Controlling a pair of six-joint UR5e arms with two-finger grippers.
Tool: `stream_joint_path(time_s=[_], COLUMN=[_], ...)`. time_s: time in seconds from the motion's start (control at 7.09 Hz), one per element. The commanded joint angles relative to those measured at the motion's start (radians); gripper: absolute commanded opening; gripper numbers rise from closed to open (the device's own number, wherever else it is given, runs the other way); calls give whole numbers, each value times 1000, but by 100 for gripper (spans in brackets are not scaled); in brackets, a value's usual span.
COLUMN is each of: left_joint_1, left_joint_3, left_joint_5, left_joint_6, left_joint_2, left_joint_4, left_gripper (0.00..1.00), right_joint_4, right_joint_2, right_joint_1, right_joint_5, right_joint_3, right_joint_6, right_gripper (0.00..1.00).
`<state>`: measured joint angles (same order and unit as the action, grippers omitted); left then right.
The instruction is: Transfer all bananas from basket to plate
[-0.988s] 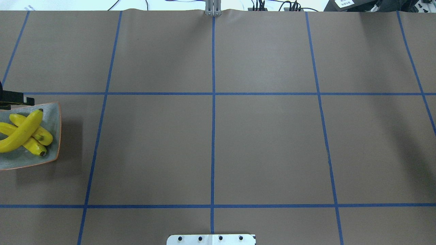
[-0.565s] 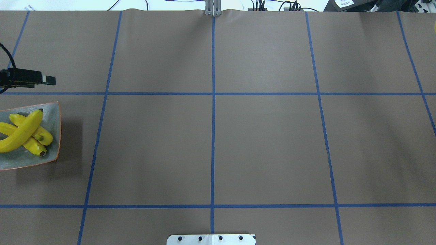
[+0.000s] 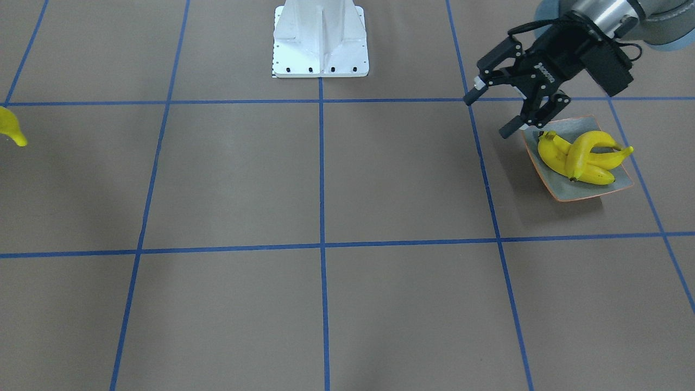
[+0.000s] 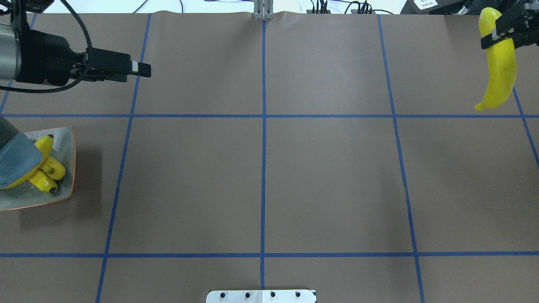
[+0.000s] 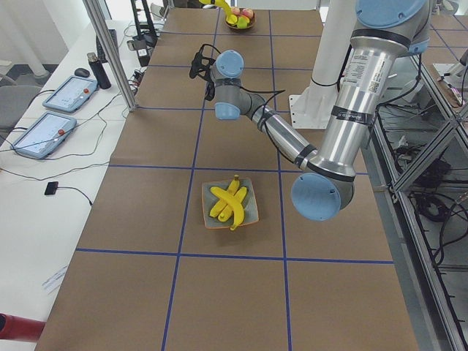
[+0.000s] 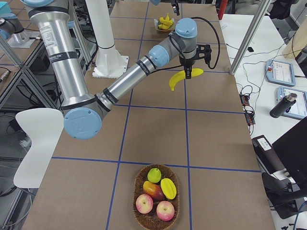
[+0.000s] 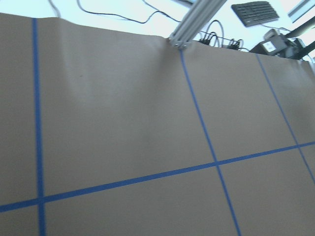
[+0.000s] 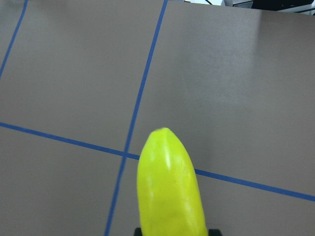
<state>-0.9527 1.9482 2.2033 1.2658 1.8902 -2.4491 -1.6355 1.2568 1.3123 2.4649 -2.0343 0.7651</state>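
Right pincer (image 4: 499, 32): clenched on one banana (image 4: 501, 71) near its upper end. The fruit hangs lengthwise below the jaws, clear of the bench (image 4: 269, 181), over the far right of the surface. The right wrist view shows only the banana's free end against bare paper.

Left pincer (image 3: 487, 115): released, jaws spread, nothing between them. It is raised and well inward of the plate (image 3: 549, 188), on the side away from the robot's base. The left wrist view shows only bench and, past its far edge, cables, a metal post and a keyboard.

Plate: at the robot's left end of the bench, well apart from the held banana. Three bananas (image 3: 582, 157) lie on it in a crossed pile. In the overhead view a link of the left arm covers part of them.

Basket (image 6: 154, 224): at the robot's right end. It holds round fruit and one yellow piece that is not a banana. No banana is visible in it.

Step in hand, as judged: carrying the fourth and last banana from basket to plate, with the pick-up done and most of the crossing not yet made.

Next move, as judged: the banana must travel the length of the bench. The plate may lie beyond the right arm's easy reach, and the left pincer's readiness suggests a hand-over. Otherwise the left arm must clear the plate. The release should be low and along the pile, as a glossy curved fruit set on three others may roll over the shallow rim.
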Motion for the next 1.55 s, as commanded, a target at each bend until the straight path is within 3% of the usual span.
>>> stream_joint_path(time_s=[0.0,0.42,0.56,0.71,1.41], left_joint_1=[57,225,276,310,354], left_joint_3=[-2,-17,-18,-26,-67], left_joint_5=[-67,-248,-311,-336,-338], left_joint_6=[84,116,128,129,129], left_joint_2=[76,166,185,213,288], left_joint_4=[4,7,7,9,4], left_gripper=[100,100,100,100,100], right_joint_4=[-3,-15,-80,-183,-198], right_joint_2=[-138,-265,-317,-406,-493], right_joint_1=[-144,-338,-390,-430,-544], right_joint_5=[-105,-286,-346,-378,-440], right_joint_3=[-13,0,2,2,8], right_joint_6=[423,786,856,875,965], right_gripper=[0,0,0,0,0])
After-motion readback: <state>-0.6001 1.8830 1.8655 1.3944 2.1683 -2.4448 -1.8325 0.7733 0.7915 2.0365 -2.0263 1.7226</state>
